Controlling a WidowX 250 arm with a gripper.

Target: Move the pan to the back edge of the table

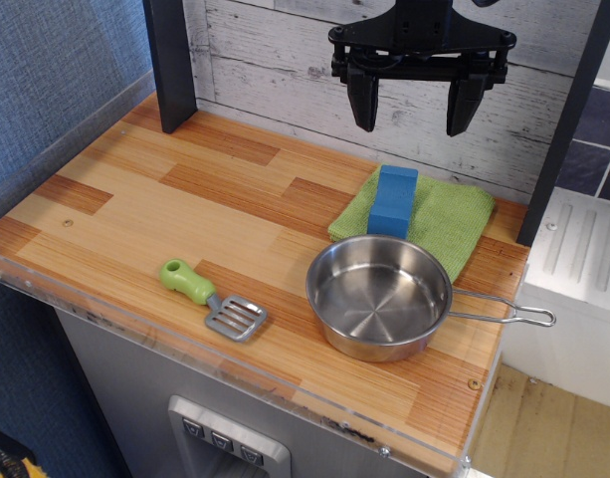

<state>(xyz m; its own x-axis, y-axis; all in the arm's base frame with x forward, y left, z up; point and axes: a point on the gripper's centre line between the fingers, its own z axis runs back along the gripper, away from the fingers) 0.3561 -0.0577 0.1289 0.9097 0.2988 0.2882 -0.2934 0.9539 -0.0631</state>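
Gripper [415, 113] up high, fingers apart, holding nothing. Pan [380, 296] near table [135, 199] front edge, beside green cloth [454, 224] with blue block [393, 200]. Could bump block going back.

- No readable text, label, brand, number or sign anywhere in view.
- Nothing printed or stamped on the pan [379, 296], inside or on the rim.
- Nothing legible on the table [185, 199] or along its clear plastic rim.
- Three small grey buttons [222, 441] on the panel below the front edge, too small to tell whether marked.
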